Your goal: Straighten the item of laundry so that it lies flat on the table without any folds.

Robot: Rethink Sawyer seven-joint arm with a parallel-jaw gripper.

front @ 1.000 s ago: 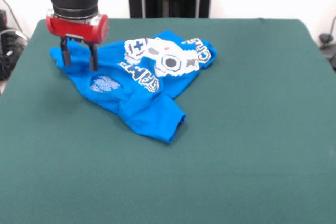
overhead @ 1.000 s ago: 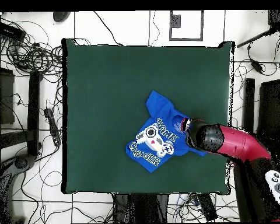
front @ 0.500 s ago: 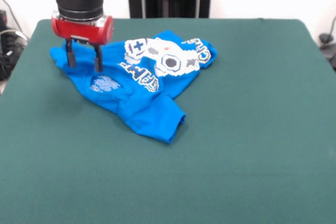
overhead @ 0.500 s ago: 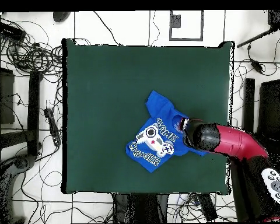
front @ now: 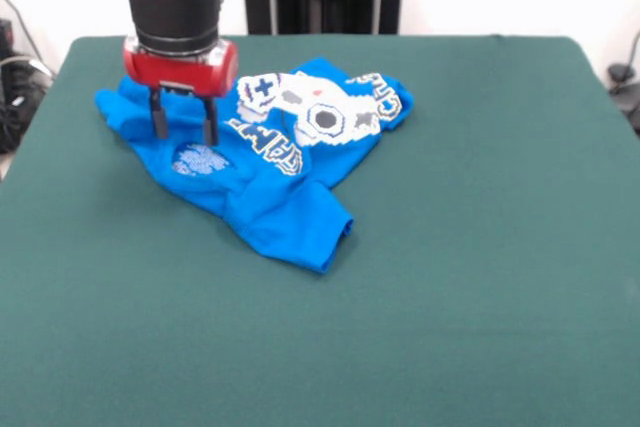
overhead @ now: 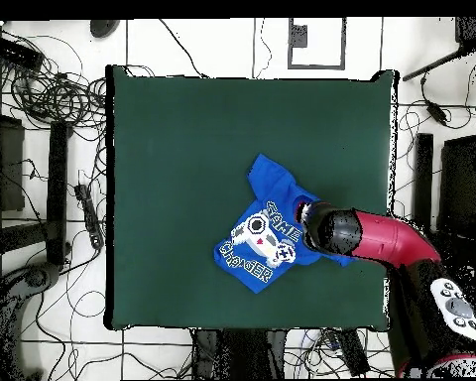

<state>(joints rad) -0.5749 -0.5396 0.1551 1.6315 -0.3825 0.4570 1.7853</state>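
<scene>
The item of laundry [front: 270, 162] is lying crumpled in the upper left part of the front view, on the far-left region of the table [front: 480, 277]. Its printed chest is facing up and bunching toward the upper right of the heap, while a plain blue flap is trailing down toward the frame's centre and ending in a folded corner. A second lobe is reaching to the upper left, under the arm. In the overhead view the shirt [overhead: 267, 233] is sitting right of centre and in the lower half of the green surface.

The gripper [front: 183, 125] is hanging directly over that left lobe, its two dark fingers [front: 157, 117] standing apart with blue cloth showing between them; it is holding nothing, and the tips are looking to be just above or barely at the fabric, though contact cannot be told for certain.

Judging by this, the step in hand is picking a grasp point on the rumpled left side. The next move probably calls for lowering onto a raised fold, closing on a single layer, and drawing it outward toward the frame's left edge so the overlap opens.
</scene>
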